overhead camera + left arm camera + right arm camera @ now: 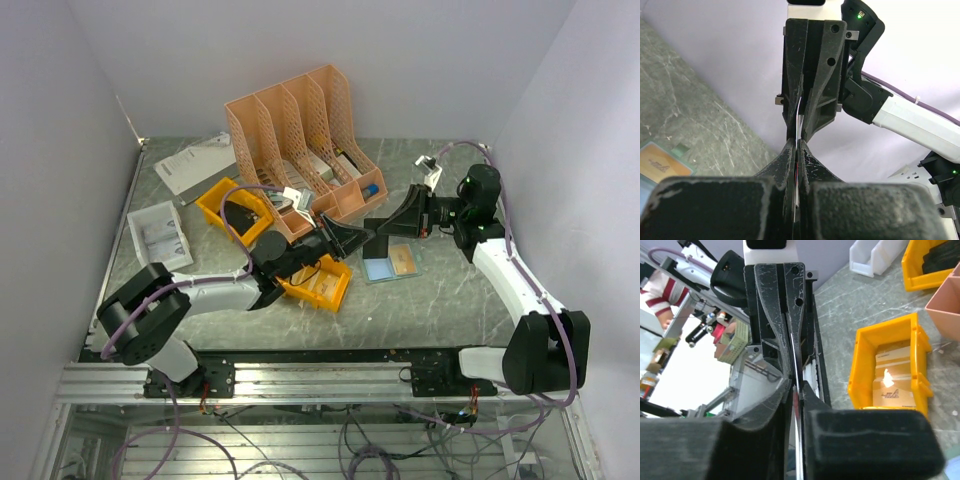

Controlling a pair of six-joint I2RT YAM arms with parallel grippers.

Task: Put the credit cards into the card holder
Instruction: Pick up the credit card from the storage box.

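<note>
The card holder (pixel 378 268) lies open on the table, light blue inside, with a tan-brown card (pixel 404 261) on its right half. Just above it my left gripper (pixel 360 238) and right gripper (pixel 380 228) meet tip to tip. Both are shut on the same thin black card, seen edge-on in the left wrist view (pixel 799 122) and in the right wrist view (pixel 794 360). My left gripper (pixel 796 143) holds one end and my right gripper (pixel 796 386) the other. The holder (pixel 647 186) and the tan card (pixel 662 165) show at the lower left of the left wrist view.
A yellow bin (pixel 338 293) with tan flat packs sits under my left arm and shows in the right wrist view (pixel 863 365). A second yellow bin (pixel 212 200), a pink file organiser (pixel 300 130), a white tray (pixel 158 235) and a paper sheet (pixel 195 160) stand behind and left.
</note>
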